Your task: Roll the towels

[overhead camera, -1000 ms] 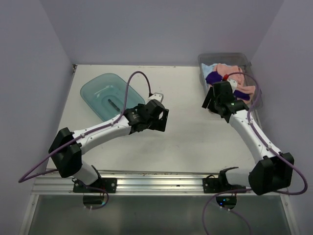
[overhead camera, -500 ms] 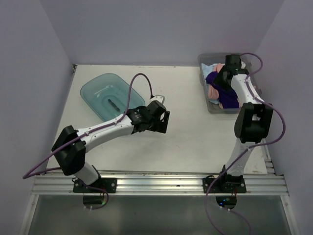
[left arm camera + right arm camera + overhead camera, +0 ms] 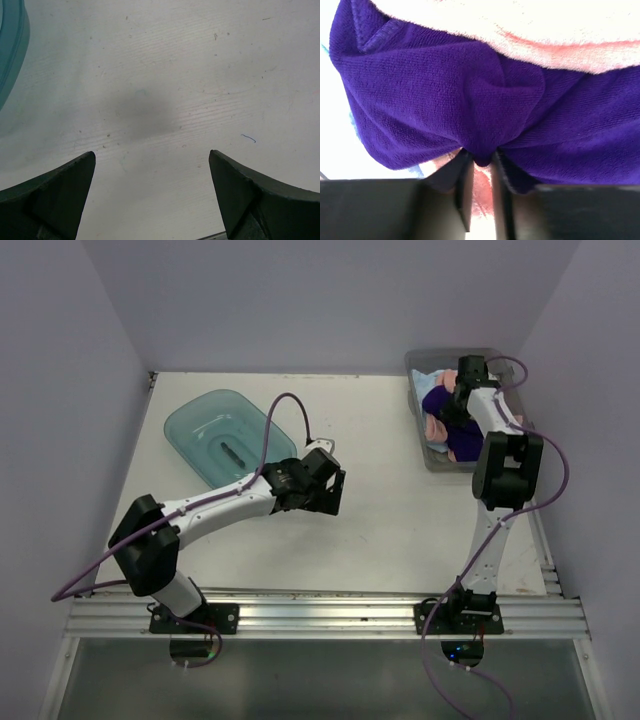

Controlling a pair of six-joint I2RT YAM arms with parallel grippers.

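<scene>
The towels lie heaped in the clear grey bin (image 3: 416, 362) at the back right: a dark purple towel (image 3: 436, 400), a salmon pink towel (image 3: 461, 446) and a bit of light blue towel (image 3: 428, 377). My right gripper (image 3: 457, 402) reaches down into the bin. In the right wrist view its fingers (image 3: 463, 186) stand close together, pinching a fold of the purple towel (image 3: 445, 90), with the pink towel (image 3: 520, 25) above and below it. My left gripper (image 3: 325, 500) hovers over the bare table near the middle, open and holding nothing (image 3: 151, 170).
A teal translucent tub (image 3: 215, 430) rests on the table's left half, and its rim (image 3: 12, 50) shows at the left wrist view's edge. The bin stands against the right wall. A metal rail runs along the near edge.
My right arm swung from in front of the bin up and over it, reached down into the towels, and its jaws closed on the purple towel. The left arm shifted only slightly.
</scene>
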